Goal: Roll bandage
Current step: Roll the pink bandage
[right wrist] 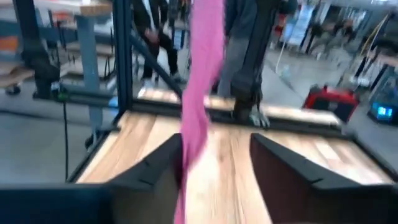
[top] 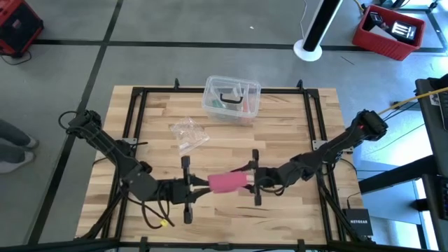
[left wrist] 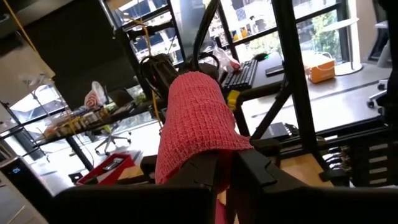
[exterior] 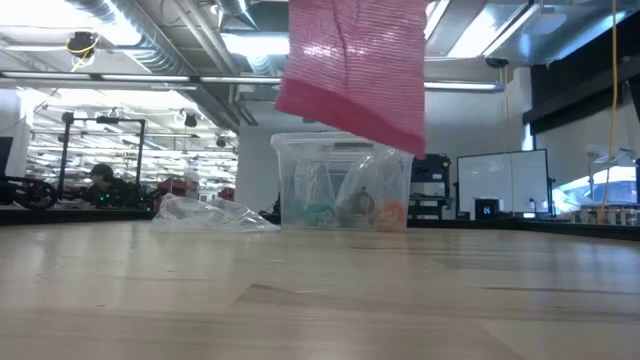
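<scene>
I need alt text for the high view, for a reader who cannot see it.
Seen from above, the left gripper and the right gripper meet at a pink bandage near the front of a wooden table. Behind them are a crumpled clear wrapper and a clear plastic box.

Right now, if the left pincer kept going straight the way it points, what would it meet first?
The bandage, held up between the two arms, lies directly ahead of the left pincer. Beyond it is the right pincer, pointing back. Depth is unclear, but the bandage looks first.
</scene>
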